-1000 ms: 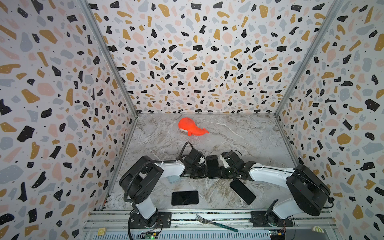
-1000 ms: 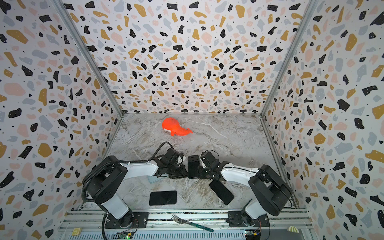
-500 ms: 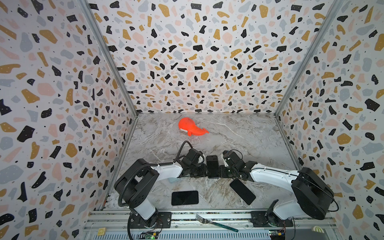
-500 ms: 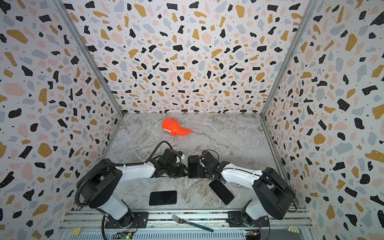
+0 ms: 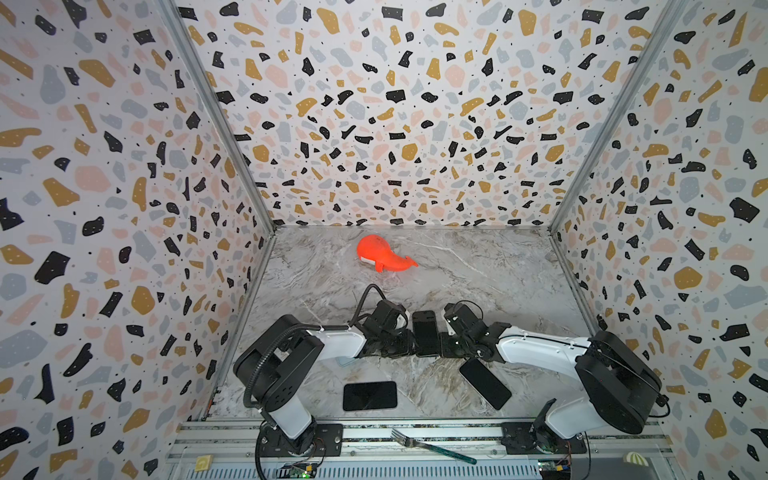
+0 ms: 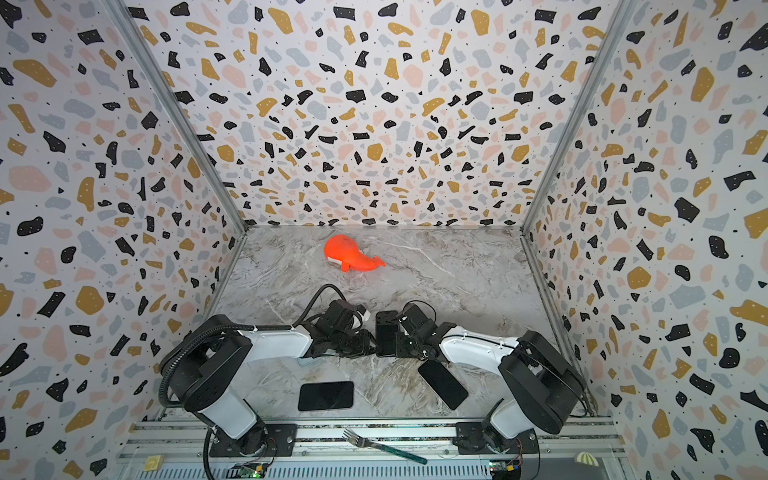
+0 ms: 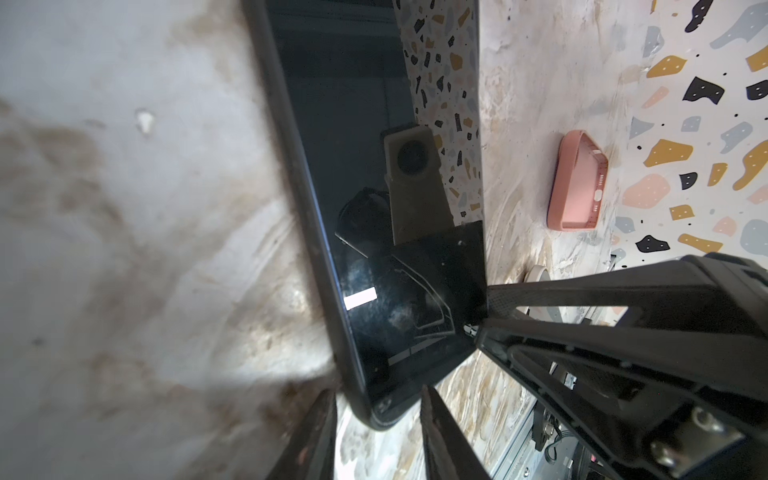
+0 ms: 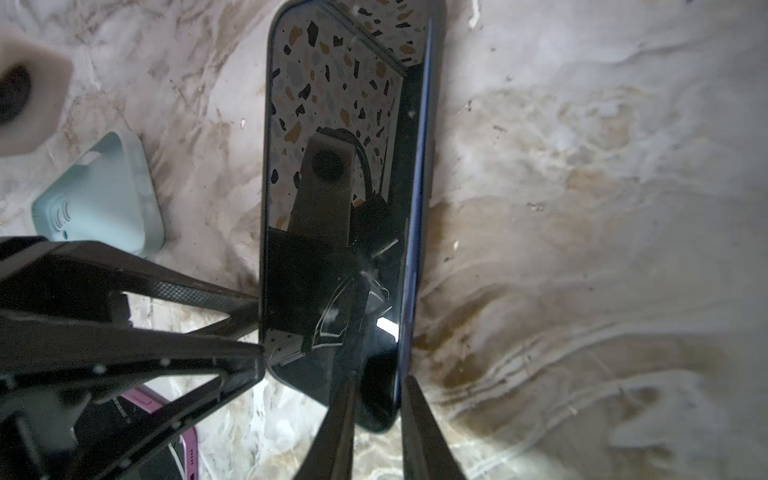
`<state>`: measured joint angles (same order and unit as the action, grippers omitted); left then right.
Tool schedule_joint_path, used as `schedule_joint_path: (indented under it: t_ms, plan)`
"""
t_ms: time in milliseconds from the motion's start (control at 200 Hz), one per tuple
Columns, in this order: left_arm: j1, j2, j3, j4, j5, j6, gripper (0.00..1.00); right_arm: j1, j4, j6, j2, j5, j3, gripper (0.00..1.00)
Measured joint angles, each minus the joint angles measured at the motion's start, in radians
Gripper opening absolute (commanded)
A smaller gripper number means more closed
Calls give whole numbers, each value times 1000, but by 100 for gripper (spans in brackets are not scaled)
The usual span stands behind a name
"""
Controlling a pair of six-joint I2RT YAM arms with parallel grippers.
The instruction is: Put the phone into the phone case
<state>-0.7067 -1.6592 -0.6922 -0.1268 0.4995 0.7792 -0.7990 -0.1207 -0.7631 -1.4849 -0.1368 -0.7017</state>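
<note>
The phone lies mid-table between both arms, the right gripper pinching its long edge and the left gripper straddling a corner, clamped or not I cannot tell, so an uneven squeeze could probably skid it or pop it from what looks like its dark case

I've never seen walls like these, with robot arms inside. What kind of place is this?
Probably a robot practice booth in a lab. Two robot arms are mounted on a metal rail, speckled walls box in a marble-look table, and odd props sit around: an orange whale toy, a fork.
</note>
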Motion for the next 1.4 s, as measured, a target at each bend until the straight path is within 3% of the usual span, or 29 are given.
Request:
schedule_joint_path:
  t_ms: [531,1402]
  plan:
    - [13,-14,43,-105,35,34,36,3,13,-14,-12,-3,0,12]
    - [19,-15,80,-188,47,89,36,15,86,-62,-39,7,8,10]
